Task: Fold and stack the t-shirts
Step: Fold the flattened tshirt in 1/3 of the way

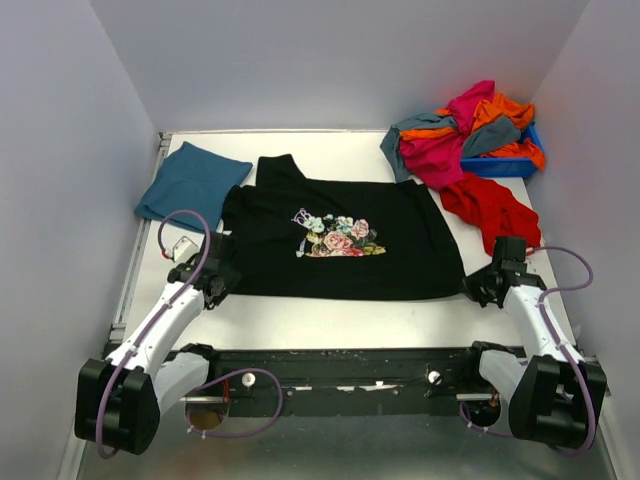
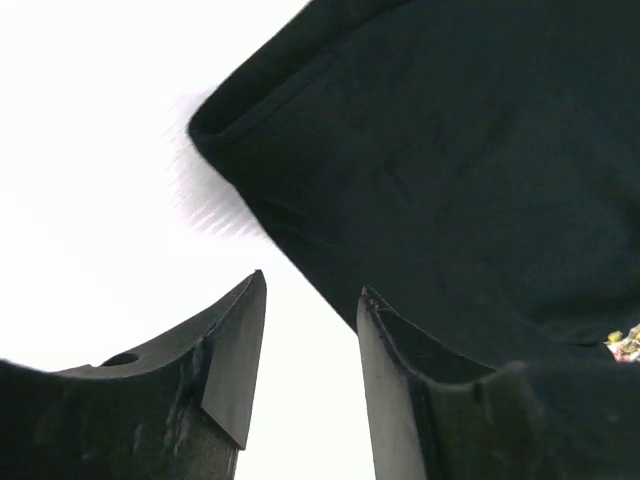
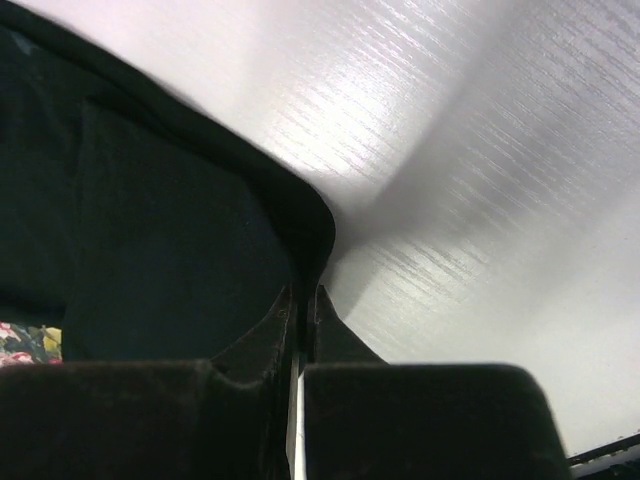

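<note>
Black t-shirt (image 1: 400, 262) flat, print up, middle of table (image 1: 330, 318); unfolded. Right gripper (image 3: 300, 296) pinched on its near-right hem corner; left gripper (image 2: 312, 290) jaws apart at near-left corner. Teal t-shirt (image 1: 192, 183) folded, far left. Pile (image 1: 470, 135) far right, heaped. Judged: early, most remains.

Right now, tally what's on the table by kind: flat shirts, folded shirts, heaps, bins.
Flat shirts: 1, the black t-shirt
Folded shirts: 1, the teal t-shirt
Heaps: 1, mixed shirts, too tangled to count singly
Bins: 1, the blue bin
Total: 4
</note>
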`<state>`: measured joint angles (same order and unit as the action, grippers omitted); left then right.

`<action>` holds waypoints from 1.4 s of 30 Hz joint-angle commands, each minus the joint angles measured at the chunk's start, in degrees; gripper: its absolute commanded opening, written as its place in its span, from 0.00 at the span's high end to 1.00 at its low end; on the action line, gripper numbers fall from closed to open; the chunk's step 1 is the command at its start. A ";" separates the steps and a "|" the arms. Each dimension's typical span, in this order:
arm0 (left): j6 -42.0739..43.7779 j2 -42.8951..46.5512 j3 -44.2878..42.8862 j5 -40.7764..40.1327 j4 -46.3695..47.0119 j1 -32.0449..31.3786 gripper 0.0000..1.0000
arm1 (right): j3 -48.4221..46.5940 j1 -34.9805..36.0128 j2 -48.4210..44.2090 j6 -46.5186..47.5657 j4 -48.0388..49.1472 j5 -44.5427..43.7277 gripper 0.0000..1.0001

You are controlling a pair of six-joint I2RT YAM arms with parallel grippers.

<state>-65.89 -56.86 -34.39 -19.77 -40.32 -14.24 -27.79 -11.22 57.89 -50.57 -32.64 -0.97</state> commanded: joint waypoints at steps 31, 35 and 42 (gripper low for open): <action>1.38 -10.13 2.75 2.01 6.05 9.76 0.58 | 2.04 0.06 -3.04 1.52 2.59 -0.08 0.91; 0.85 -4.06 4.24 1.05 5.07 9.76 0.59 | 1.95 0.06 -2.96 1.70 2.50 0.00 0.91; 1.64 -5.70 2.84 -0.01 7.00 10.02 0.56 | 2.30 0.06 -2.96 1.70 2.59 0.01 0.91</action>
<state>-64.71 -60.20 -30.37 -19.42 -34.81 -4.67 -26.06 -11.22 55.57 -49.45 -29.78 -1.58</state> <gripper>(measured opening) 0.421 0.091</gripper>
